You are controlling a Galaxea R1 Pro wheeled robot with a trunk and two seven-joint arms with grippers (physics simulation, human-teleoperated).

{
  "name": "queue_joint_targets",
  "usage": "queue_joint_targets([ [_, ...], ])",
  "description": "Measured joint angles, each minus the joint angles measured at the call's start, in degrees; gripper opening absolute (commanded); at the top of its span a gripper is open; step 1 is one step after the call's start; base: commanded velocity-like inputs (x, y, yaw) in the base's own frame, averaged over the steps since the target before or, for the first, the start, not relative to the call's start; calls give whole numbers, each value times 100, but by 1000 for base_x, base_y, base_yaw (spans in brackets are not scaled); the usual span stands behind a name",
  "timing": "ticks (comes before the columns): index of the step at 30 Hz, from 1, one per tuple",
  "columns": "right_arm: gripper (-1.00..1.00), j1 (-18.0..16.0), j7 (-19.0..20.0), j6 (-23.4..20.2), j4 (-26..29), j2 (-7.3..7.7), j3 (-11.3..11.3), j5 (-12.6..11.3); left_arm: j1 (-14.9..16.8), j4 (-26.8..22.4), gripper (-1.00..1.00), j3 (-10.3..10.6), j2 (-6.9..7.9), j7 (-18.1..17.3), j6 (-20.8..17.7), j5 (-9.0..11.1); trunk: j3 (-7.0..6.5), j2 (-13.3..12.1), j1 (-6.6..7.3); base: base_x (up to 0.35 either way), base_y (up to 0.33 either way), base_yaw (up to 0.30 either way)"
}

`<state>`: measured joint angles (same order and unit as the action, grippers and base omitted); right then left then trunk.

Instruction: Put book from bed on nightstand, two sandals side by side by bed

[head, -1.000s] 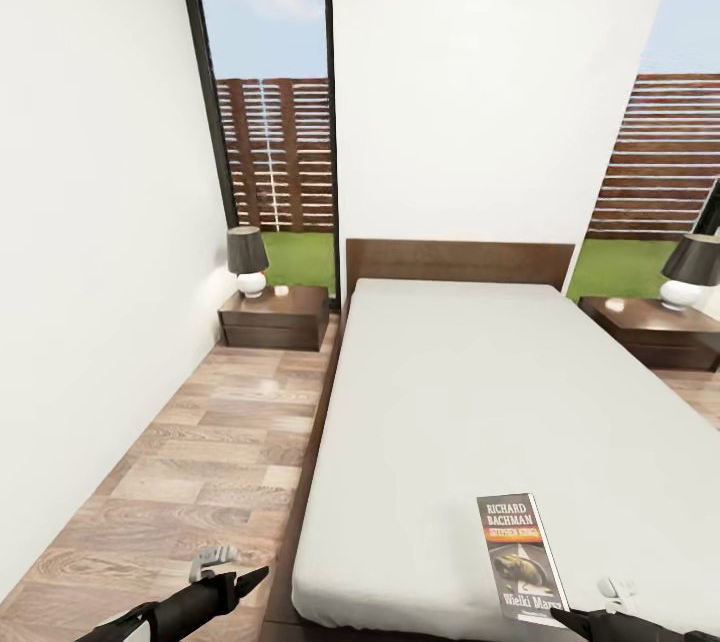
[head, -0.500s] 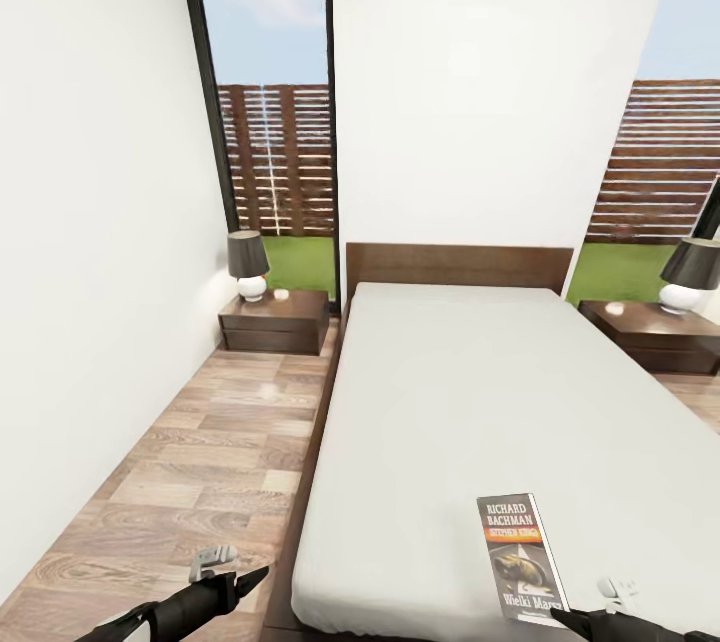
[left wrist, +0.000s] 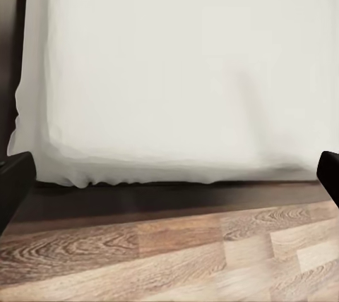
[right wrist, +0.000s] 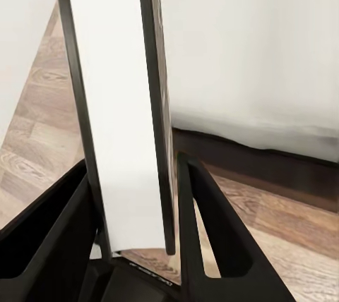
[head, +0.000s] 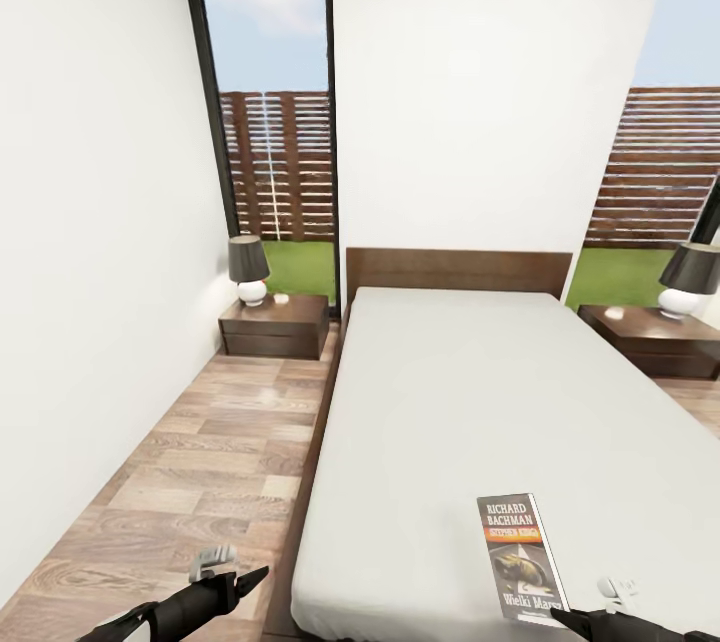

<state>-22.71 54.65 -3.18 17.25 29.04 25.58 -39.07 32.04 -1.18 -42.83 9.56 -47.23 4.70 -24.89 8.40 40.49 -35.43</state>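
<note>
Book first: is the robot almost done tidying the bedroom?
Not yet. Nothing looks finished. In hand: the book sits between the right claw's fingers, above the bed's foot end. The left claw is open and empty. Left to do: put it on a nightstand, then set the sandals side by side next to the bed.

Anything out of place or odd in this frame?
Nothing spilled or damaged. The one oddity: the book is pinched at its near end between the right gripper's fingers, jutting out over the bed rather than lying on it.
</note>
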Motion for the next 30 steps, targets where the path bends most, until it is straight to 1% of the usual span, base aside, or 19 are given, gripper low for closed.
queue_joint_targets([
  [11, -100, 0, -4, 0, -3, 0, 1, 0, 0, 0, 100, 0, 0, 0, 0, 0, -100, 0, 0, 0, 0, 0],
  [22, -100, 0, -5, 2, 3, 0, 1, -1, 0, 0, 100, 1, 0, 0, 0, 0, -125, 0, 0, 0, 0, 5],
  [25, -100, -1, 0, 0, 3, 0, 3, -5, -1, 0, 100, 0, 1, -2, 0, 0, -125, -1, 0, 0, 0, 137],
  [30, -100, -1, 8, 0, 3, -1, 4, -5, -1, 0, 100, 0, 1, -2, 0, 0, -135, 0, 0, 0, 0, 246],
])
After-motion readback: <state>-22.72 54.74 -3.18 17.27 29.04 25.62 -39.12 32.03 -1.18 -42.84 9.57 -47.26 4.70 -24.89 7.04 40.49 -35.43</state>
